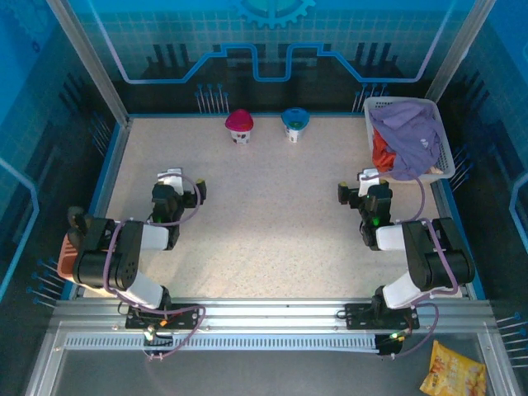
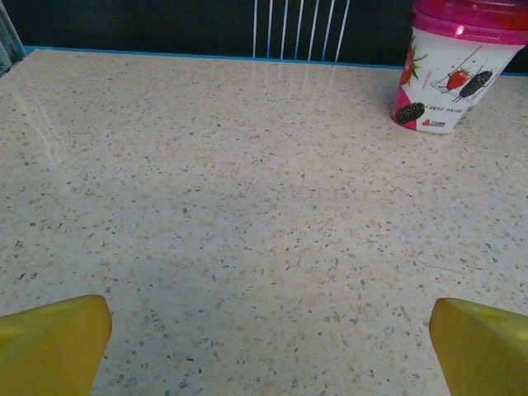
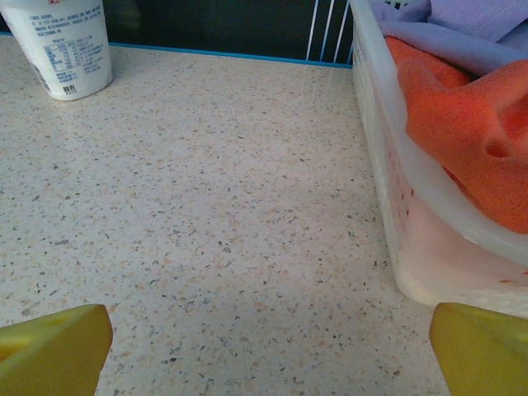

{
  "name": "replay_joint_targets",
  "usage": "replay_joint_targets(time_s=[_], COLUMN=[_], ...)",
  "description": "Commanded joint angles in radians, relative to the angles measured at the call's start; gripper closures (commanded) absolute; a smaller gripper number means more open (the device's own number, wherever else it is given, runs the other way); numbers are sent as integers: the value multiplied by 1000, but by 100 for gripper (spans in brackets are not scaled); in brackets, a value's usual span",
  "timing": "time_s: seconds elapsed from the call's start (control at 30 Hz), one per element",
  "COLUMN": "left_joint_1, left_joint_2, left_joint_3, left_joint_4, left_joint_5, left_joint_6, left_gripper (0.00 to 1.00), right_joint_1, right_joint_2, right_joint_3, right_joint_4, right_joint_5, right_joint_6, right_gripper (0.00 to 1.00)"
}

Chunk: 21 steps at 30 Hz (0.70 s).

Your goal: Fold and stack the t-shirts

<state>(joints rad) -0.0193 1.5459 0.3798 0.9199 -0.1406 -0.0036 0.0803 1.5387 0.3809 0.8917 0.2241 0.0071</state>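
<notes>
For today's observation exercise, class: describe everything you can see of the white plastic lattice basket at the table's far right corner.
The white plastic lattice basket is rectangular, with open-grid walls and a smooth rim. Seen close from the right wrist, its wall looks translucent. It stands upright on the speckled table at the far right corner, slightly skewed. A crumpled lavender-purple cloth t-shirt heaps above its rim, with bright orange-red cloth beneath it.

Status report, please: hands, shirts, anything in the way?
Left hand, right hand open, empty. T-shirts heaped in basket, unfolded. Pink cup, blue cup far back, not obstructing.
</notes>
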Motion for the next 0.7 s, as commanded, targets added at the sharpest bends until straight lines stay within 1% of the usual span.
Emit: replay_joint_targets(time_s=[0.0, 0.1, 0.13, 0.17, 0.2, 0.27, 0.3, 0.33, 0.37, 0.4, 0.43, 0.47, 0.53, 0.6, 0.67], left_joint_1=[4, -11, -17, -27, -39, -60, -64, -65, -65, -66, -69, -72, -79, -88, -92], left_joint_2=[8, 8, 4, -20, -50, -133, -163, -188, -210, -229, -251, -273, -312, -346, -371], left_joint_3=[5, -3, -4, -5, -1, 49, 86, 136, 181, 222, 256, 272, 270, 275, 314], left_joint_4=[-4, 16, 19, -2, -28, -196, -281, -381, -470, -545, -619, -658, -677, -722, -843], left_joint_5=[39, 4, -14, -37, -67, -127, -152, -179, -220, -256, -292, -309, -315, -297, -236], left_joint_6=[7, 17, 20, 23, 32, 33, 28, 4, -44, -99, -160, -202, -256, -293, -330], left_gripper=[1, 1, 1, 1, 1, 1, 1, 1, 1, 1, 1, 1, 1, 1, 1], right_joint_1=[5, 30, 48, 53, 61, 88, 97, 105, 107, 102, 92, 81, 45, 19, 14], right_joint_2=[1, 4, -13, -37, -64, -147, -182, -213, -239, -254, -269, -275, -258, -205, -145], right_joint_3=[-2, -7, -12, -24, -30, -14, 14, 61, 121, 179, 251, 324, 481, 654, 814], right_joint_4=[37, 57, 58, 56, 51, -43, -117, -217, -335, -442, -564, -691, -924, -1128, -1292], right_joint_5=[-5, 41, 60, 52, 76, 147, 177, 237, 298, 314, 312, 305, 246, 193, 203], right_joint_6=[11, -5, -23, -29, -35, -45, -42, -25, 14, 55, 96, 145, 239, 291, 300], right_gripper=[0, 0, 0, 0, 0, 0, 0, 0, 0, 0, 0, 0, 0, 0, 0])
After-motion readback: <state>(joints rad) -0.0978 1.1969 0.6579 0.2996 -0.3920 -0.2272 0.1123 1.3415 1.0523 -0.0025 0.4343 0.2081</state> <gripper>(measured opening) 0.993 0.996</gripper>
